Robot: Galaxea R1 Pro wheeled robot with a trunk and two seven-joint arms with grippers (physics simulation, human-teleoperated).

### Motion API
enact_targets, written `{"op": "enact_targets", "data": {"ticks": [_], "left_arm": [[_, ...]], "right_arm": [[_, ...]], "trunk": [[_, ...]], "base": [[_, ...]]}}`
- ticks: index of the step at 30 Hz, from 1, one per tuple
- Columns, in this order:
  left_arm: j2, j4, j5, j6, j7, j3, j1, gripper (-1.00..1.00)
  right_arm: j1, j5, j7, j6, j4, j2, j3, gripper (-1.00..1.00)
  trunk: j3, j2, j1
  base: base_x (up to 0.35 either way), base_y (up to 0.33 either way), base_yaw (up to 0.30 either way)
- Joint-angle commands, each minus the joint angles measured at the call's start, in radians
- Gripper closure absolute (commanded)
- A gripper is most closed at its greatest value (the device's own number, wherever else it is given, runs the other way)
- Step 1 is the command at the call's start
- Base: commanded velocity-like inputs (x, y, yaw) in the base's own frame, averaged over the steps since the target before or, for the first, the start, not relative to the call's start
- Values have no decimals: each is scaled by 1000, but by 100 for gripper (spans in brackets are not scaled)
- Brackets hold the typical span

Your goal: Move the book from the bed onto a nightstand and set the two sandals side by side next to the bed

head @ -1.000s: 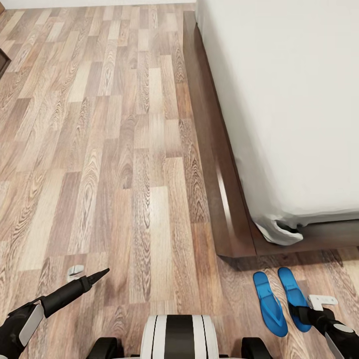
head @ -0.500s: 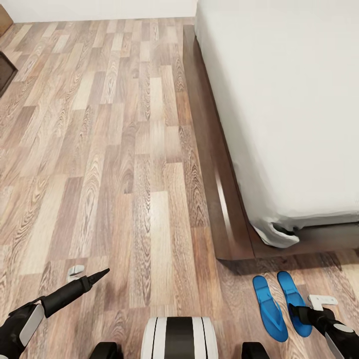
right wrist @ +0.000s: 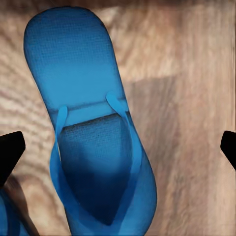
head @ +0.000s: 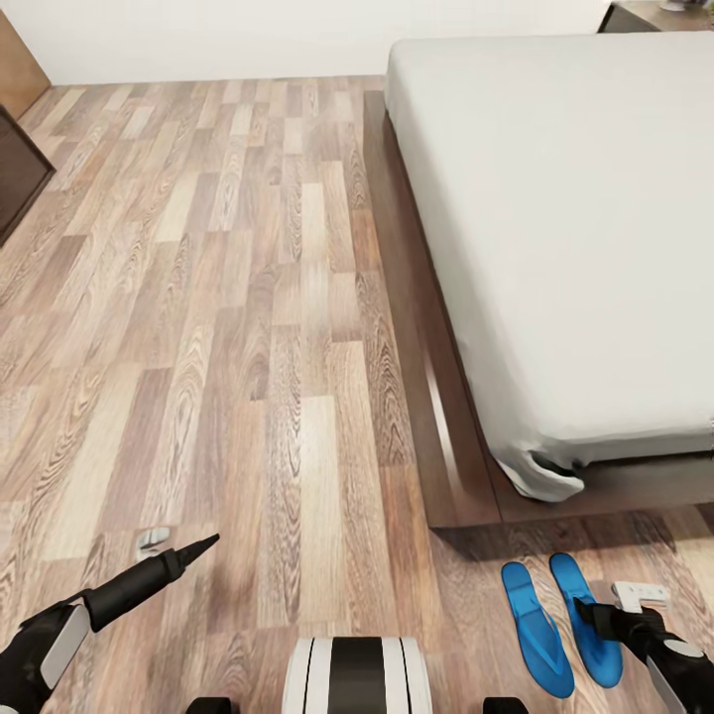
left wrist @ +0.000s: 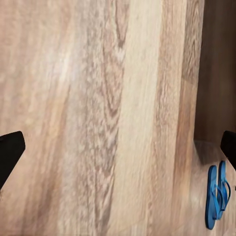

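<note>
Two sandals (head: pixel 560 623): side by side on the floor (head: pixel 248 347) just beside the bed (head: pixel 555 248) corner; this part looks done. Book unseen, still to move. Both grippers' jaws spread, empty.

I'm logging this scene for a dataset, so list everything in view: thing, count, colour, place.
sandals: two, bright blue, side by side on the floor by the bed's near corner.
bed: one, pale grey mattress on a dark brown frame, right.
floor: one, brown wood planks, left and centre.
dark cabinet: one, dark brown, far left edge.
nightstand: one, dark brown, top right, partly cut off.
left gripper: one, black, low left, above bare floor.
right gripper: one, black, open, over one sandal.
</note>
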Motion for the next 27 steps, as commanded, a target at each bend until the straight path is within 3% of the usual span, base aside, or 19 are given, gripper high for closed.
{"op": "enact_targets", "data": {"ticks": [1,5,8,10,11,13,14,16,17,19,24,27], "left_arm": [[-3,1,5,10,5,1,0,-100],[-20,1,-6,9,66,-1,0,-100],[-29,2,-19,9,95,-8,0,-100],[-37,3,-32,8,107,-12,1,-100],[-38,3,-33,8,107,-12,2,-100],[-42,5,-37,5,110,-16,5,-100],[-43,22,-44,-3,111,-18,8,-100],[-42,65,-61,-19,111,-18,9,-100],[-41,128,-80,-52,111,-18,10,-100],[-40,173,-92,-86,111,-18,10,-100],[-34,314,-112,-265,111,-17,10,-100],[-34,326,-113,-282,111,-17,10,-100]], "right_arm": [[0,0,10,5,-9,0,-6,-100],[2,-35,52,13,-49,-5,-6,-100],[3,-113,152,16,-56,-8,-7,-100],[6,-238,388,17,-44,-40,-7,-100],[7,-255,437,17,-35,-49,-7,-100],[7,-302,630,18,50,-95,-7,-100],[7,-319,751,18,151,-124,-8,-100],[8,-328,841,17,247,-140,-8,-100],[8,-333,904,15,315,-148,-8,-100],[8,-334,931,12,344,-151,-8,-100],[8,-337,968,4,393,-155,-8,-100],[8,-337,966,1,397,-152,-8,-100]], "trunk": [[3,0,-1],[19,1,-2],[31,2,-4],[38,2,-5],[42,2,-5],[50,3,-6],[54,3,-6],[61,4,-7],[65,4,-8],[73,4,-9],[92,5,-11],[104,6,-12]], "base": [[0,0,0],[0,0,0],[0,0,0],[0,0,0],[0,0,0],[0,0,0],[0,0,0],[0,0,0],[0,0,0],[0,0,0],[0,0,0],[0,0,0]]}}
